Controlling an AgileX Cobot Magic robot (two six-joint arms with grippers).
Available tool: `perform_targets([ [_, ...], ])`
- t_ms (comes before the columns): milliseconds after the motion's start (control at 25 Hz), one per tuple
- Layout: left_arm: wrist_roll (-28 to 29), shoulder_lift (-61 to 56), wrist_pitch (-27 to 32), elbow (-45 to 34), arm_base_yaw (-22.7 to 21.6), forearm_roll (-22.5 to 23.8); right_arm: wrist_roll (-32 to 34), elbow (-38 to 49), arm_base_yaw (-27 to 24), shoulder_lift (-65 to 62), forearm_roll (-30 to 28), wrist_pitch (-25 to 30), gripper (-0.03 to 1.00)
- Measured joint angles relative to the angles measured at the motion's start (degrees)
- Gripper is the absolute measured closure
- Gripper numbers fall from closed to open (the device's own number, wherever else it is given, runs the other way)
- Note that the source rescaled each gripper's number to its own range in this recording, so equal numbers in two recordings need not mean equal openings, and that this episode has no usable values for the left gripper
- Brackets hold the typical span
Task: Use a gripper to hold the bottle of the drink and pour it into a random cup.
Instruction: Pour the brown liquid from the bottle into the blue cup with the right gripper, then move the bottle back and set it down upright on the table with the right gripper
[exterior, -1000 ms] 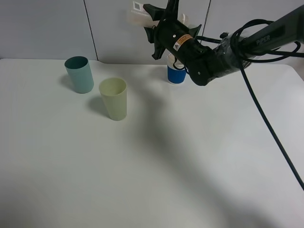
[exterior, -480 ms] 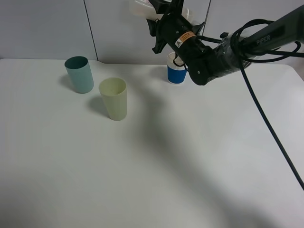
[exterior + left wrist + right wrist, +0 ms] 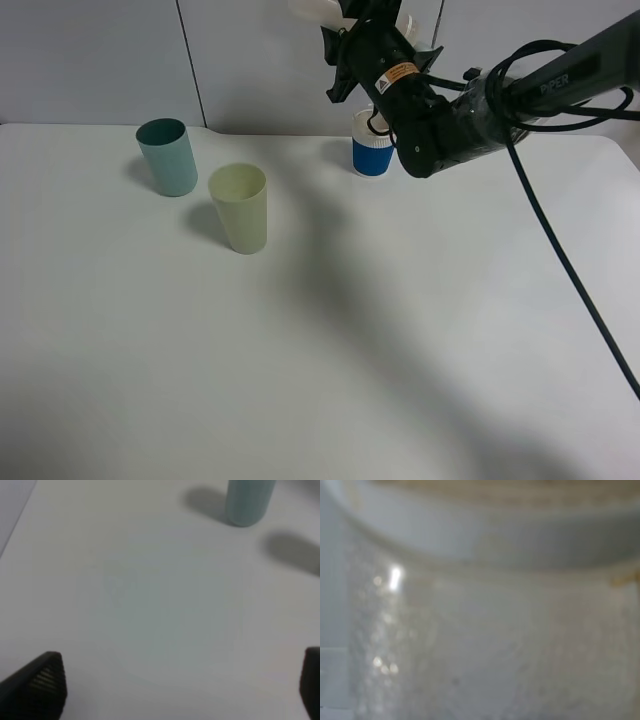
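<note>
The centre and lower half of the table (image 3: 330,370) lie open to passage; at upper left a teal cup (image 3: 167,157) and a yellow-green cup (image 3: 239,208) stand near each other, apart; a blue-and-white tub (image 3: 369,155) stands at upper centre beneath the black arm (image 3: 470,115); a cable (image 3: 560,258) slants down the right side.

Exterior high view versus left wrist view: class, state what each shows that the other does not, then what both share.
Only the exterior high view shows the pale yellow-green plastic cup, the blue container with a white rim at the back, and the black right tool, raised with the clear plastic bottle in its grip. Only the left wrist view shows the left tool, its two black fingertips wide apart above bare table. Both share the teal cylindrical cup and the white table.
</note>
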State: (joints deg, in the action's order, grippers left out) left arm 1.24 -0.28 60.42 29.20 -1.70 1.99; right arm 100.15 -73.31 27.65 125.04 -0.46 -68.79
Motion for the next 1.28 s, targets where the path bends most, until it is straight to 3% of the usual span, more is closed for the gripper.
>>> perform_targets([
  [280, 0.0, 0.0, 0.0, 0.0, 0.0, 0.0, -2.9, 0.0, 0.0, 0.0, -0.6, 0.0, 0.97],
  [400, 0.0, 0.0, 0.0, 0.0, 0.0, 0.0, -7.9, 0.0, 0.0, 0.0, -1.6, 0.7, 0.97],
  [680, 0.0, 0.0, 0.0, 0.0, 0.0, 0.0, -19.5, 0.0, 0.0, -0.1, -3.1, 8.3, 0.97],
  [920, 0.0, 0.0, 0.0, 0.0, 0.0, 0.0, -28.0, 0.0, 0.0, -3.6, -7.9, 19.0, 0.97],
  [1280, 0.0, 0.0, 0.0, 0.0, 0.0, 0.0, -56.9, 0.0, 0.0, -13.5, -11.9, 36.8, 0.97],
])
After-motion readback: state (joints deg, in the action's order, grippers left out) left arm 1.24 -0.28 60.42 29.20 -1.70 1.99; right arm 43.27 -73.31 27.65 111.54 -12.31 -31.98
